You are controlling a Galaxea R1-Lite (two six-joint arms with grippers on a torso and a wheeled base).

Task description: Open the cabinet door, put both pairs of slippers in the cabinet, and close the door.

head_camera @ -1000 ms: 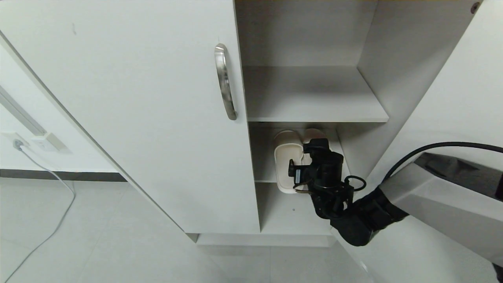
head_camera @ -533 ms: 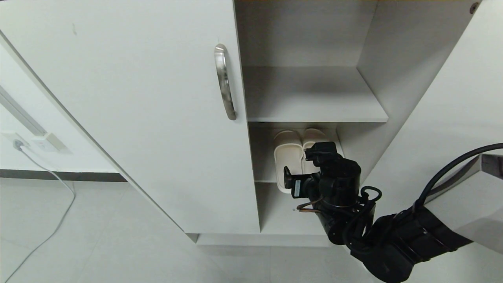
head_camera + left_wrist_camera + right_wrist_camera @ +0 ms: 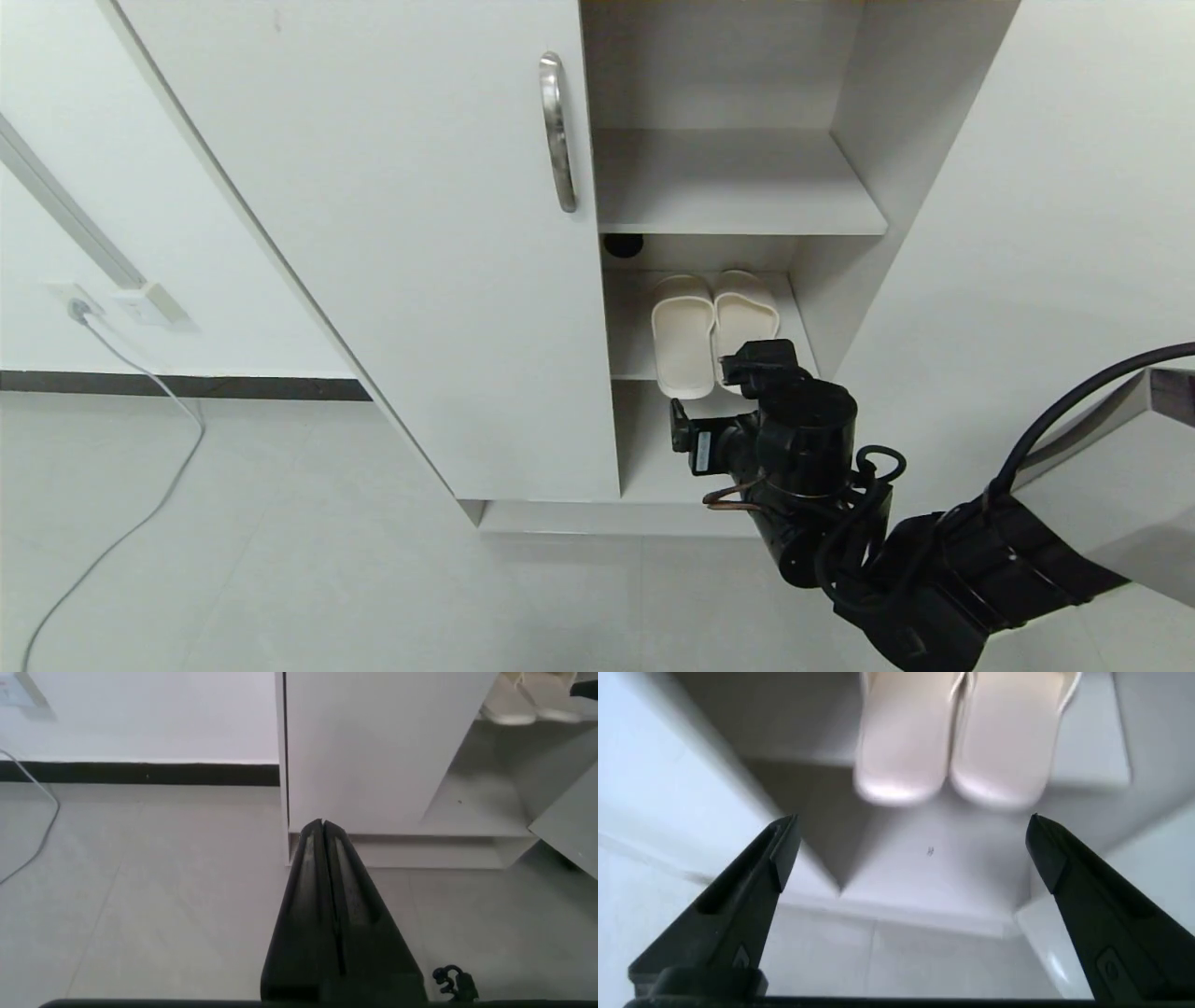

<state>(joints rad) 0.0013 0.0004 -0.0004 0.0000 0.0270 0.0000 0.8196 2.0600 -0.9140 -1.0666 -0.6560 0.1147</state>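
A pair of slippers (image 3: 714,329) is set side by side on the middle shelf (image 3: 627,327) in the open right half of the cabinet (image 3: 868,103), below the upper shelf (image 3: 728,177) and above the bottom compartment (image 3: 653,448). The closed door (image 3: 392,233) is found to their left and the opened door (image 3: 1046,233) to their right. The right gripper (image 3: 912,831) is held on the near side of them, apart from them.

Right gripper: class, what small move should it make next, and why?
Probably pull the right gripper back clear of the cabinet: it is open and empty, one pair of slippers already lies on the shelf, and the task needs a second pair.
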